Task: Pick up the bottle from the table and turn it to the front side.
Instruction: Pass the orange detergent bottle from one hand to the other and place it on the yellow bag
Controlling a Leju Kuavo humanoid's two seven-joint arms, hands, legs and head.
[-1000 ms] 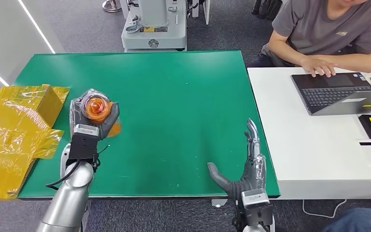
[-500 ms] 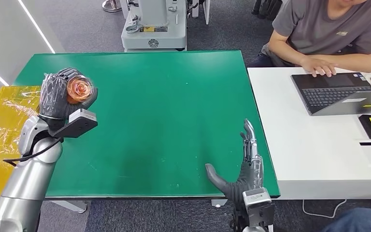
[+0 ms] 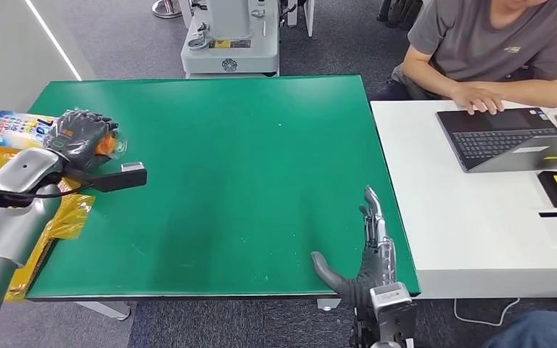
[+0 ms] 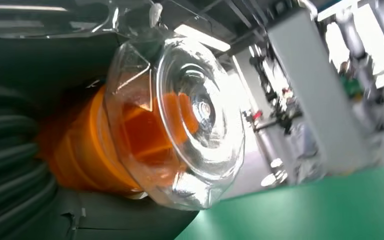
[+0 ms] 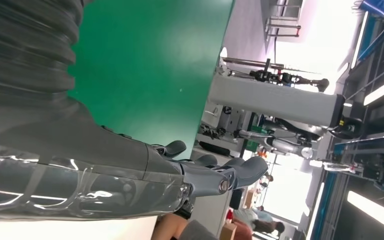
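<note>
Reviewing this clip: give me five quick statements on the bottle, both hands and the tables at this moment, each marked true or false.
1. The left hand holds the bottle off the table. True.
2. The bottle stands upright on the green table. False: it lies roughly sideways in the left hand, near the table's left edge, its clear cap toward the left wrist camera.
3. The right hand grips a second bottle. False: it holds nothing, fingers apart, over the table's near right corner.
4. A laptop sits on the white table, with a person's hand at it. True.
5. The bottle's label is plain white. False: it is yellow and blue with print.
</note>
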